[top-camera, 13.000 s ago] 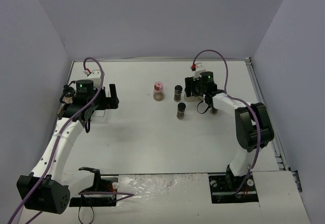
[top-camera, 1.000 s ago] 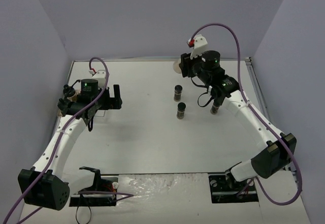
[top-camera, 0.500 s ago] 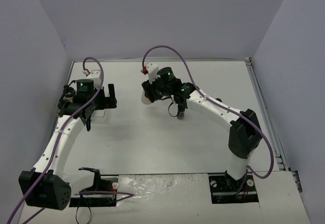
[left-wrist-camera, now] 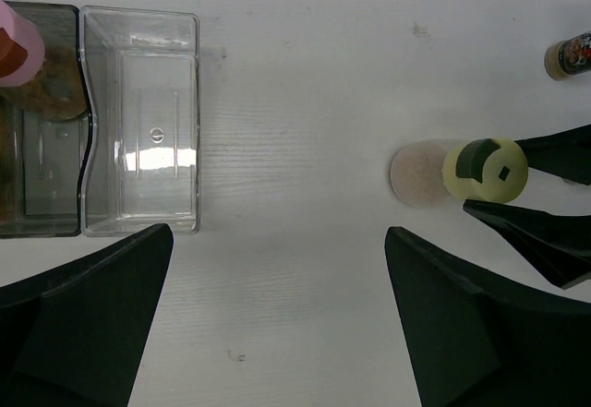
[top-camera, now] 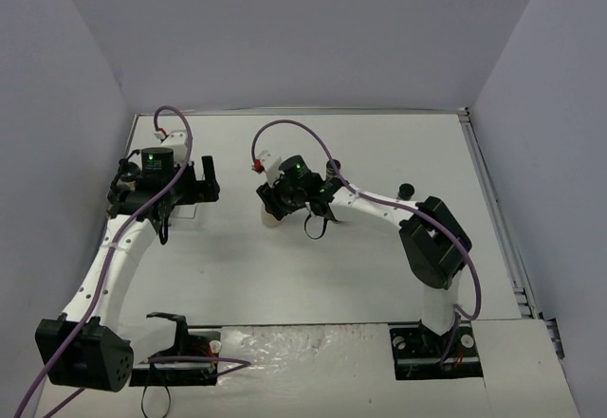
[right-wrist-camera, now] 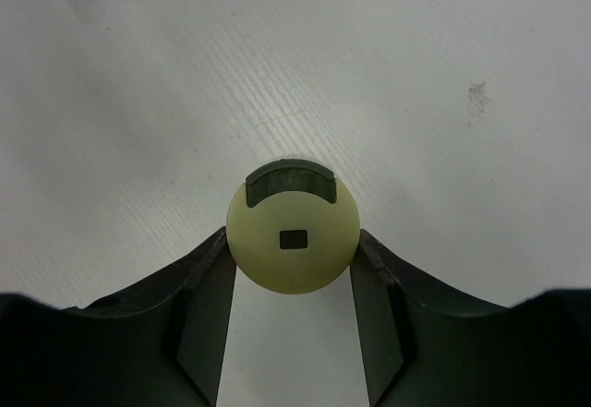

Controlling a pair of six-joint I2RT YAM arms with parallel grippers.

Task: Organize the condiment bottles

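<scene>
Found the right gripper (right-wrist-camera: pixel 292 239) clamped on the pale-yellow-capped jar (right-wrist-camera: pixel 292 232), with a finger (right-wrist-camera: pixel 199 310) pressed against each side of the cap. Saw the same jar (left-wrist-camera: pixel 485 170) from the left wrist, out on the white table (left-wrist-camera: pixel 305 47), well apart from the clear tray (left-wrist-camera: pixel 138 218) and to its right. Noted pale, sandy contents below the cap. Could not tell whether the jar's base touched the table or hung just above it.

Logged the left gripper (left-wrist-camera: pixel 279 232) with fingers spread wide and nothing between them, poised above bare table just beside the tray's near edge. Saw the pink-capped jar (left-wrist-camera: pixel 14 42) standing in the tray's left compartment, at the frame's edge, with dark contents behind it. Saw nothing in the right compartment.

Spotted a third jar (left-wrist-camera: pixel 568 56), with tan contents and a dark label, at the far right edge, near the held jar but not touching it.

From overhead, placed the right gripper (top-camera: pixel 275 211) mid-table and the left gripper (top-camera: pixel 194 190) toward the left wall.
</scene>
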